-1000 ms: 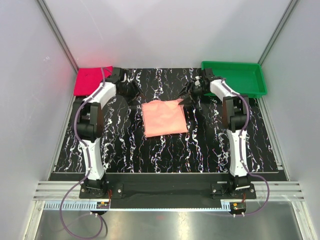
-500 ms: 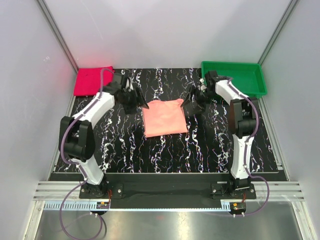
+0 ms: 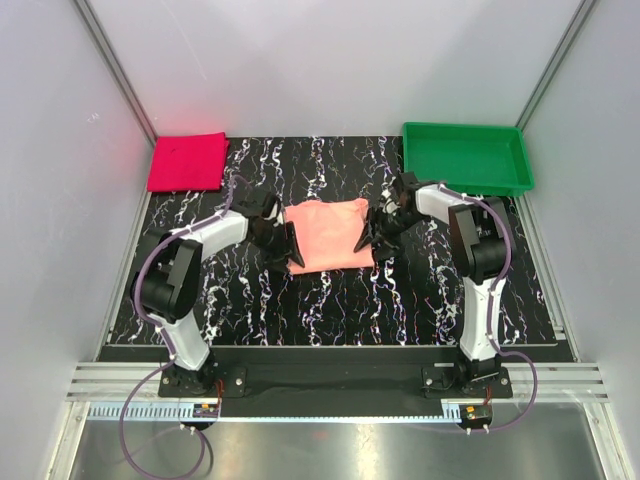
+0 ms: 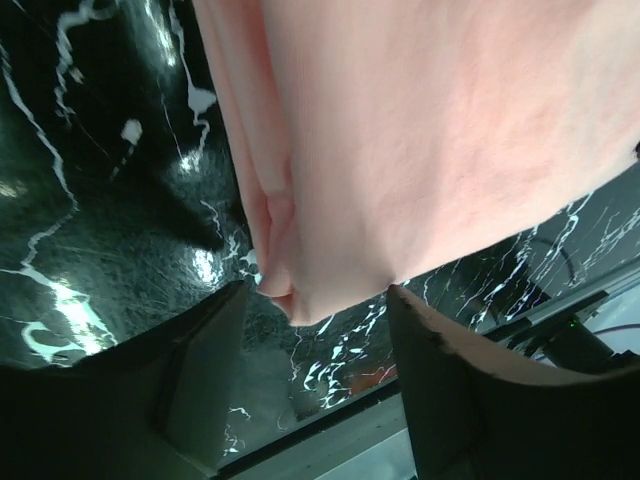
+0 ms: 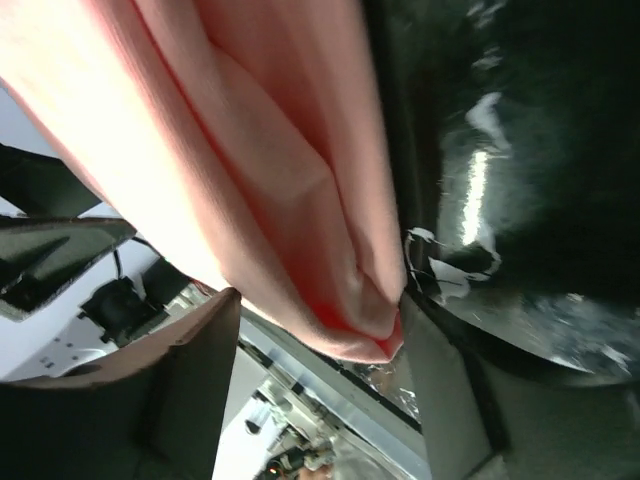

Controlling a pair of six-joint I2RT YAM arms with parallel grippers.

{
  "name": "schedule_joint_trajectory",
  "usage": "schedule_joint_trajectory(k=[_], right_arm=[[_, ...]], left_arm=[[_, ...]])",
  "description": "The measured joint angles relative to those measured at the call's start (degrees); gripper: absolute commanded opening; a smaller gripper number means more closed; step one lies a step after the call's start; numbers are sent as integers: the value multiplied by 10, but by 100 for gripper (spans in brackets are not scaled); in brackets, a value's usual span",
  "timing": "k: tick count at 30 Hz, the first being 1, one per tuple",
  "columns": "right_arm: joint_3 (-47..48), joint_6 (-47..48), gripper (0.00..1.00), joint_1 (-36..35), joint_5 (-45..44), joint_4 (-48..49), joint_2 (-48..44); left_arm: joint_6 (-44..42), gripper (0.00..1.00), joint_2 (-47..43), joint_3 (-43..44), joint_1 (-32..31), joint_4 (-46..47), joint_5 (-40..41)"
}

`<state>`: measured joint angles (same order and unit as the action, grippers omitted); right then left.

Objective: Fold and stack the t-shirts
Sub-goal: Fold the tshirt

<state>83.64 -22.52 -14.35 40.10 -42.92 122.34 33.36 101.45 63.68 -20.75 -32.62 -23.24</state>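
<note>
Salmon-pink t-shirt (image 3: 328, 235) lies folded at the centre of the black marbled worktop (image 3: 420, 290) in the top view. The left gripper (image 3: 283, 240) is at its left edge and the right gripper (image 3: 368, 232) at its right edge. The magenta t-shirt (image 3: 186, 162) lies folded at upper left, and a green tray (image 3: 465, 158) sits at upper right.

Left wrist view: the left gripper's fingers (image 4: 200, 380) stand apart, a corner of the salmon cloth between them, unpinched.

Right wrist view: the right gripper is also spread, around a folded edge.
</note>
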Motion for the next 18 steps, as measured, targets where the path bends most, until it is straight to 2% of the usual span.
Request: schedule_joint_trajectory(k=[1,2,4,6,8,9,10,13,14,16,18], right_arm=[[-7,1,58,-6,0,6,-2],[-16,-1,56,-12,3,13,-2],[-40,-10,54,-23,10,33,-10],[-85,-35,54,-39,19,66,-31],[-141,-74,56,-67,26,109,-62],[-160,-91,57,-83,28,125,-74],[-182,-115,59,-108,29,144,-88],[-213,-180,70,-201,33,200,-117],[-213,-194,76,-232,36,214,-124],[-206,-201,82,-275,39,220,-141],[-195,-191,87,-290,33,195,-169]], left_arm=[[2,46,0,-6,-3,2,2],[4,40,0,-12,-6,2,3],[1,33,0,-18,-7,-3,14],[-10,32,3,-16,-3,-16,39],[-26,41,9,-4,5,-37,72],[-38,51,12,6,14,-51,94],[-52,56,14,17,24,-64,120],[-80,74,10,57,68,-105,213],[-83,81,6,66,78,-111,238],[-90,81,-17,83,102,-130,289],[-90,77,-61,91,112,-150,315]])
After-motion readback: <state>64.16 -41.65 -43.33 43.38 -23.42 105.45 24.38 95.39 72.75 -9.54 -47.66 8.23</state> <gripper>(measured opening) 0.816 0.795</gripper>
